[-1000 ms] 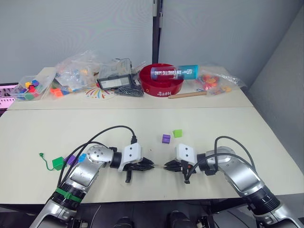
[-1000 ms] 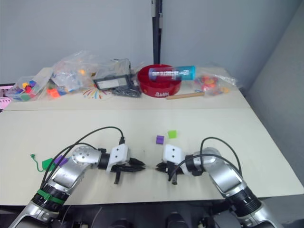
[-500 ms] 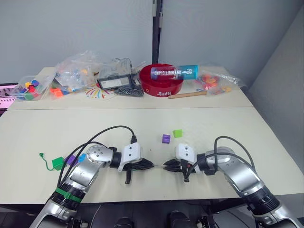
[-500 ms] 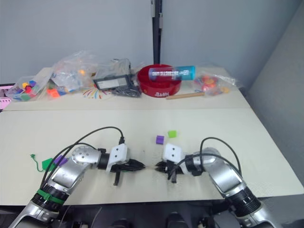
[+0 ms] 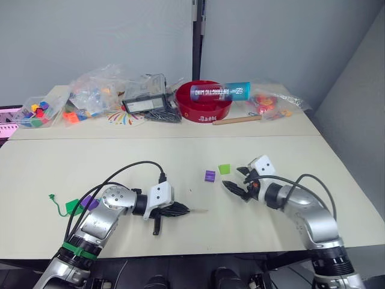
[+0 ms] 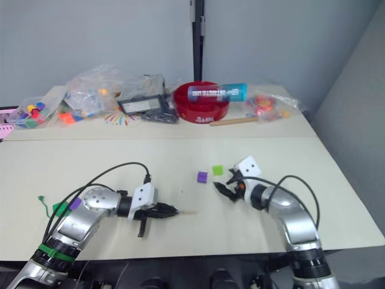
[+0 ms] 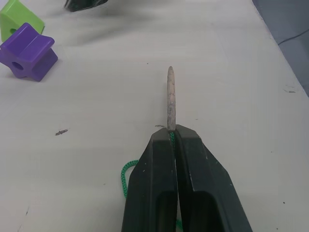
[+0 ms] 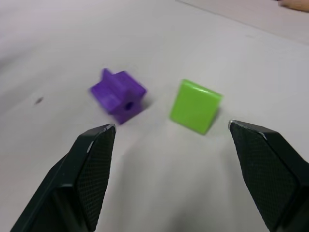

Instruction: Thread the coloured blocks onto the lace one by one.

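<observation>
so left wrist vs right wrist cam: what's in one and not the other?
Left wrist view alone: the left gripper shut on the lace, whose pale tip points forward over the table. Right wrist view alone: the right gripper, fingers wide open, hanging short of the blocks. Both share the purple block and the lime green block, lying apart, unthreaded.

The lace (image 7: 170, 99) is pinched between the closed jaws of the left gripper (image 7: 174, 133), its tip projecting ahead of them. Two blocks (image 8: 118, 95) (image 8: 195, 106) lie side by side on the table (image 8: 145, 164), ahead of the right gripper (image 8: 171, 137), between its spread jaws.
</observation>
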Tool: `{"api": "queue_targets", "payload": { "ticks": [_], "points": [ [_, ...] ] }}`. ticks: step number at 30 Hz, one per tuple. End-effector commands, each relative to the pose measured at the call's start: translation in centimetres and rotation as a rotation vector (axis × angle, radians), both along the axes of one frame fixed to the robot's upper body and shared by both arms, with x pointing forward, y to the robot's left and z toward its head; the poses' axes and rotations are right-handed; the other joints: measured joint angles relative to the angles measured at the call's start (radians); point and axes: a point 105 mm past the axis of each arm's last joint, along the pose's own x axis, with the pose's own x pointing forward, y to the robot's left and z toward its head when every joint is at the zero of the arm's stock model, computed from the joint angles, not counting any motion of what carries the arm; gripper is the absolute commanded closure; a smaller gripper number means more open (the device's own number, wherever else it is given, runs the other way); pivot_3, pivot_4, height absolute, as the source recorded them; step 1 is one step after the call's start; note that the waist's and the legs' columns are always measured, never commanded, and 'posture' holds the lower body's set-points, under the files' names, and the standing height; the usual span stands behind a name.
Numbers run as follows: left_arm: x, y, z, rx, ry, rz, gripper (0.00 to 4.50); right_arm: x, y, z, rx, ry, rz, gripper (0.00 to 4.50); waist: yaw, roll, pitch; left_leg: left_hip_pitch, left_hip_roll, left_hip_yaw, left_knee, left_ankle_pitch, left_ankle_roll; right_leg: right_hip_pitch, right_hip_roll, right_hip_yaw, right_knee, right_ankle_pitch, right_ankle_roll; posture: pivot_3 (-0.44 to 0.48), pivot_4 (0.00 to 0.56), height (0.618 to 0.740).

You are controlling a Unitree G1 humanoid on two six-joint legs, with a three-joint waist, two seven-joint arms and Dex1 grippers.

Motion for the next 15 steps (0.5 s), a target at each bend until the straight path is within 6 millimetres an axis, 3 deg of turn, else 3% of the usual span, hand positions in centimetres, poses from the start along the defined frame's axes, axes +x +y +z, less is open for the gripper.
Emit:
{"api": "queue_targets", "payload": {
  "ticks": [1, 7, 15],
  "points": [
    [0.0, 0.1, 0.9, -0.015, -0.030, -0.005, 4.50, 0.7, 0.2, 0.6, 0.023, -0.079, -0.135, 0.47, 0.000, 0.000, 0.000, 0.000, 0.000, 0.000, 0.000, 0.000, 0.000, 0.000, 0.000, 0.000, 0.000, 0.000, 0.000, 0.000, 0.150, 0.740],
    [0.1, 0.4, 0.9, -0.007, -0.038, -0.001, 4.50, 2.1, 0.4, -0.4, 0.033, -0.095, -0.307, 0.47, 0.000, 0.000, 0.000, 0.000, 0.000, 0.000, 0.000, 0.000, 0.000, 0.000, 0.000, 0.000, 0.000, 0.000, 0.000, 0.000, 0.150, 0.740],
    [0.2, 0.6, 0.9, -0.003, -0.044, 0.005, 4.50, 3.4, 1.8, -1.0, 0.072, -0.088, -0.349, 0.47, -0.004, 0.000, 0.000, 0.000, 0.000, 0.000, 0.000, 0.000, 0.000, 0.000, 0.000, 0.000, 0.000, 0.000, 0.000, 0.000, 0.150, 0.740]
  ]
}}
